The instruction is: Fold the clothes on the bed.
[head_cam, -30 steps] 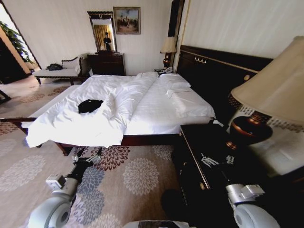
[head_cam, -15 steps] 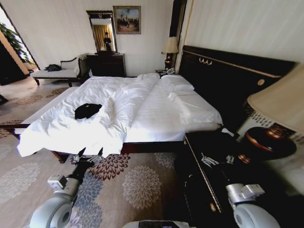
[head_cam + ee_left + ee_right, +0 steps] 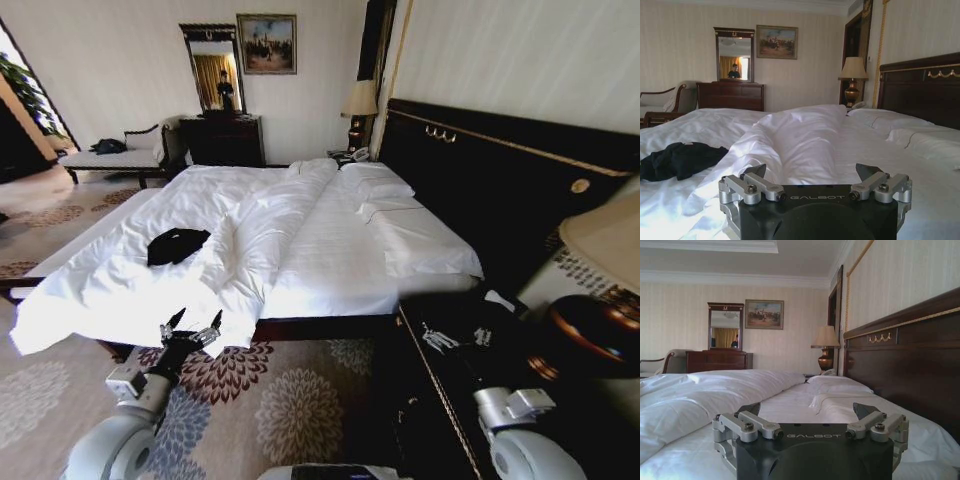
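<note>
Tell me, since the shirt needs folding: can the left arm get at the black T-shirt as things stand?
Probably not yet: the open left gripper sits at the bed's near side edge, the black T-shirt farther in; nothing blocks the way.

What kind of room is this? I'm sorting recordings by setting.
Likely a hotel bedroom: a large double bed with white linen against a tall dark wooden headboard, a brass bedside lamp, and a dark wooden dresser with mirror.

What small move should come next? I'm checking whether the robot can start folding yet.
Probably drive a little further forward toward the bed. The black T-shirt lies crumpled on the duvet, beyond and left of the open left gripper, which hangs at the bed's edge. The right gripper is open too.
</note>
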You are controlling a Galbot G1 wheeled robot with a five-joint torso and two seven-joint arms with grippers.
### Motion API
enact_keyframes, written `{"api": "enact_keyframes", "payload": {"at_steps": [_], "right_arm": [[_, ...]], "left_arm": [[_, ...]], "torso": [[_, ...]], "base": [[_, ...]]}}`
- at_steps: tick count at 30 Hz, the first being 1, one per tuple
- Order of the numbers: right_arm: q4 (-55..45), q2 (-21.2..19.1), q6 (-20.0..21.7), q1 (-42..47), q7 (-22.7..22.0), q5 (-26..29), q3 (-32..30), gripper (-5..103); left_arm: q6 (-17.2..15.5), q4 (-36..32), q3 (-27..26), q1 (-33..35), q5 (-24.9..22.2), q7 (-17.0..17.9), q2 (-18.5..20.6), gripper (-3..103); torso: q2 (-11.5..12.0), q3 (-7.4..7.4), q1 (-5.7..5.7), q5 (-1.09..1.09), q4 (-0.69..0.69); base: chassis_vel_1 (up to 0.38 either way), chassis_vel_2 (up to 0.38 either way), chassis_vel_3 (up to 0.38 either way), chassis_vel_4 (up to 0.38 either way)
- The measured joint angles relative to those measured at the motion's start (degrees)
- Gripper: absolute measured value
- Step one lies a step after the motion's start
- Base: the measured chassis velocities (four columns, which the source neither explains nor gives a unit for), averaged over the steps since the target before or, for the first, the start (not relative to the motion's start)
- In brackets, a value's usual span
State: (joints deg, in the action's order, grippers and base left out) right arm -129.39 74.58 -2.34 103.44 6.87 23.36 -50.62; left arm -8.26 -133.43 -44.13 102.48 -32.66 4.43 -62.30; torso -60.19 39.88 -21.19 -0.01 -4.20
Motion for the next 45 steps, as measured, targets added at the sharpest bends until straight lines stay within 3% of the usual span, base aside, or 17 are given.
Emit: {"api": "enact_keyframes", "payload": {"at_steps": [45], "right_arm": [[0.2,0.9,0.2,0.1,-0.8,-1.5,2.0,100]], "left_arm": [[1.5,-0.2,-1.2,1.4,-0.1,-0.7,-0.5,100]], "torso": [[0.0,0.0,-0.01,0.01,0.01]], "base": [[-0.176,0.182,0.18,-0.17]]}}
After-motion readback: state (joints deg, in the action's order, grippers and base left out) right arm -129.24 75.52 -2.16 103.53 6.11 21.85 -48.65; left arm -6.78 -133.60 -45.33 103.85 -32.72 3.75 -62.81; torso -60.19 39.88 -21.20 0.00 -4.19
